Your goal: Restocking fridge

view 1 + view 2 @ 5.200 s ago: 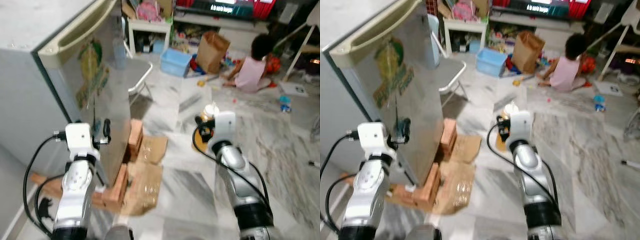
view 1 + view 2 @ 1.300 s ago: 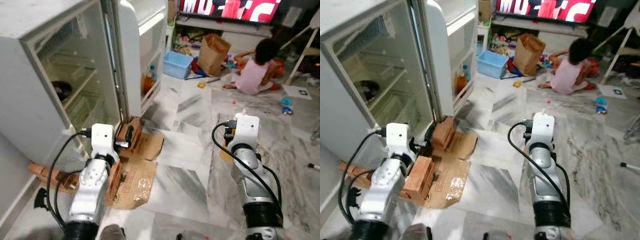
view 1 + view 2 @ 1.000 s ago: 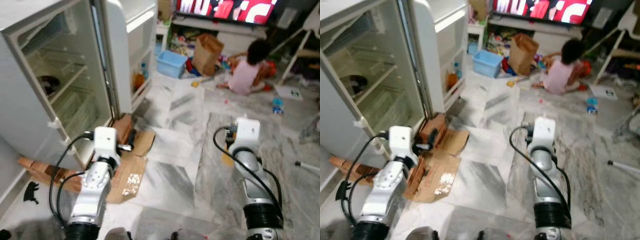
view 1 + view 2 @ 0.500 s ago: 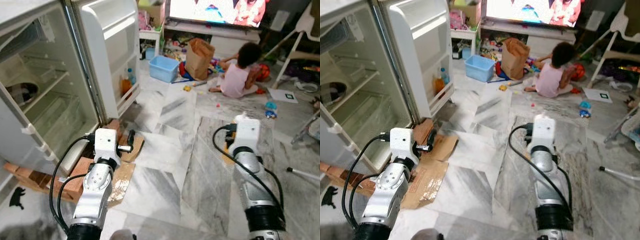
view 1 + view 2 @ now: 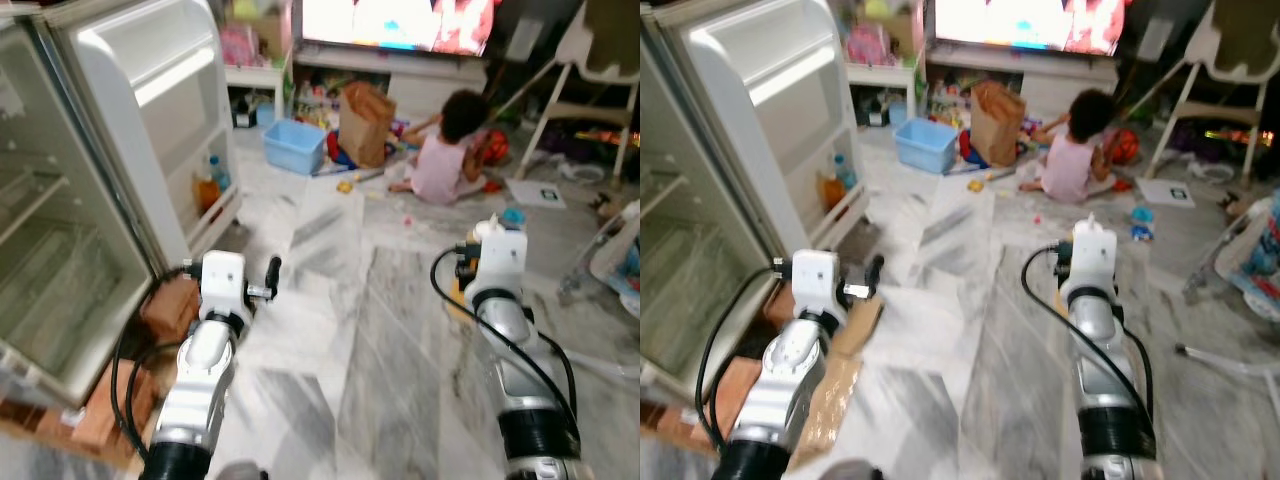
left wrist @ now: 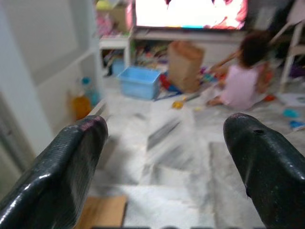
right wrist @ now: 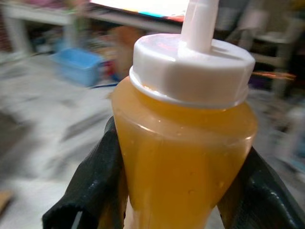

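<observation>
Jaws of the right gripper (image 7: 176, 191) clamp the orange sauce bottle (image 7: 183, 143) for stocking; left gripper (image 6: 167, 148) hangs spread, empty, near the open fridge door (image 5: 150, 110).

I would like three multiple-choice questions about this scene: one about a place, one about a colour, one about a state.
1. Where is the fridge?
A. on the robot's left
B. on its right
C. beside the television

2. What colour is the liquid in the squeeze bottle?
A. green
B. orange-yellow
C. clear

3. How is the fridge door?
A. shut
B. removed
C. open

Answers:
1 A, it stands by the left arm.
2 B, seen between the right gripper fingers.
3 C, the door is swung out, with the left gripper empty.
</observation>
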`<state>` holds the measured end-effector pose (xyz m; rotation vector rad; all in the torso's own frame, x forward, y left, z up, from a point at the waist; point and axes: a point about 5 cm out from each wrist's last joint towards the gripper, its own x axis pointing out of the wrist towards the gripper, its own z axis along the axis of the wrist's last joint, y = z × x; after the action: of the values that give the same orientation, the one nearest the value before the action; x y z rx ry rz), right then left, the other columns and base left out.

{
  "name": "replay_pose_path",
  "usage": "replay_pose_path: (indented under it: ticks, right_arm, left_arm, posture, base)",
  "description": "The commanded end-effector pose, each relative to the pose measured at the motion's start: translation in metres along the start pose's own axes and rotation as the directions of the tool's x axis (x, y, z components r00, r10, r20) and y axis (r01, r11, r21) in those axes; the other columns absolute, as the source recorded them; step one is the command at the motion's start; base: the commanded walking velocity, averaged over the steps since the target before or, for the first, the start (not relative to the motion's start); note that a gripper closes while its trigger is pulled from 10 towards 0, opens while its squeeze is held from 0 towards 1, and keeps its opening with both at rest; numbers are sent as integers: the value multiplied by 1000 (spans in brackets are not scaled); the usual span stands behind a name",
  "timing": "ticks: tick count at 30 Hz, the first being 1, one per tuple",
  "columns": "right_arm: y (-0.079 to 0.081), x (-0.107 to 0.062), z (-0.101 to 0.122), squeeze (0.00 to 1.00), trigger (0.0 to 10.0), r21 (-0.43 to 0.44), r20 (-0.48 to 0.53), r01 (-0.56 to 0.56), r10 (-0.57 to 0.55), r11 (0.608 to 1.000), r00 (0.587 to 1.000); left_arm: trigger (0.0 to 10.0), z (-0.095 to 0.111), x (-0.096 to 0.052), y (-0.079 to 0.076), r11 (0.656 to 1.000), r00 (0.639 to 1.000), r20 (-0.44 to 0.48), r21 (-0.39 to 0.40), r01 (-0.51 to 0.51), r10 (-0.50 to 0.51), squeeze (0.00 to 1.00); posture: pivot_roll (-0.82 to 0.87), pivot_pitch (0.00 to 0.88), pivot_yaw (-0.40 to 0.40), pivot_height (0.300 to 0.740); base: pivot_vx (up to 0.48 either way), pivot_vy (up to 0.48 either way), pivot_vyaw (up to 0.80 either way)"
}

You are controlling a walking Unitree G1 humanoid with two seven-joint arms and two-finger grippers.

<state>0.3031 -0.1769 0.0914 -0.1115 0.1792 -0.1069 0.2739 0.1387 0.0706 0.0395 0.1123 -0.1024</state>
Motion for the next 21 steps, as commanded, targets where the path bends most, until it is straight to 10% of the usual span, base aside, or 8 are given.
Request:
replay_pose_path:
  ticks: [1, 21]
  right_arm:
    - [-3, 0, 7, 0, 10000, -8, 35, -20, 21, 1000, 999]
    - [10, 0, 12, 0, 10000, -4, 63, -104, 104, 995, 993]
  left_arm:
    - [10000, 3, 3, -4, 1000, 1000, 13, 7, -4, 4, 0]
    - [10000, 1, 7, -2, 998, 999, 16, 39, -47, 46, 0]
  posture:
    - [36, 0, -47, 740]
    - [37, 0, -46, 740]
  base:
    - [465, 0, 0]
    - [464, 0, 776]
